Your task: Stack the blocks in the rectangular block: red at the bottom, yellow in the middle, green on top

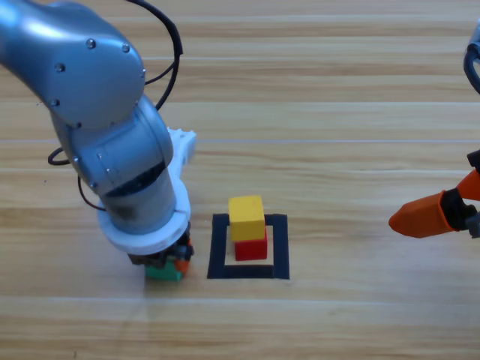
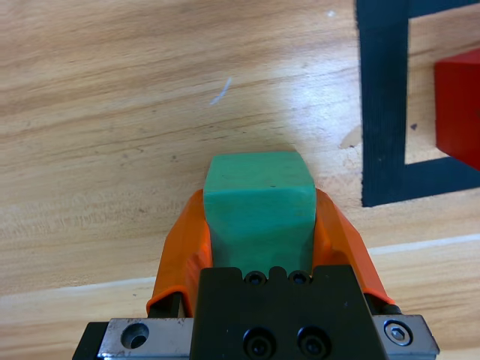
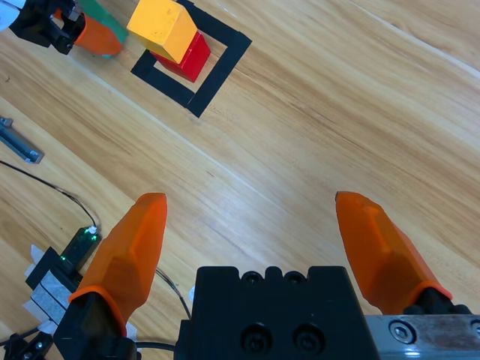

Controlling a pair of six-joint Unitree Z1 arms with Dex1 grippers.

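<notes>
Closest to the overhead camera, the left arm's grey body reaches down over the wooden table (image 1: 337, 135). Below it, the left gripper (image 2: 259, 225) has its two orange jaws closed against opposite sides of the teal-green cube (image 2: 259, 202), which sits at table level between them. From above, only a sliver of that cube shows under the wrist.

Just beside this gripper, toward the middle of the table, lies the black tape rectangle (image 1: 280, 246). Inside its outline sits the red cube (image 1: 252, 248), and the yellow cube (image 1: 247, 217) rests on top of it, forming a two-block stack. The green cube is outside the tape, close to its edge but not touching it.

Well apart from the stack, at the far right edge of the table, the right gripper (image 3: 262, 247) hangs above bare wood. Its orange jaws are spread wide with nothing between them.
</notes>
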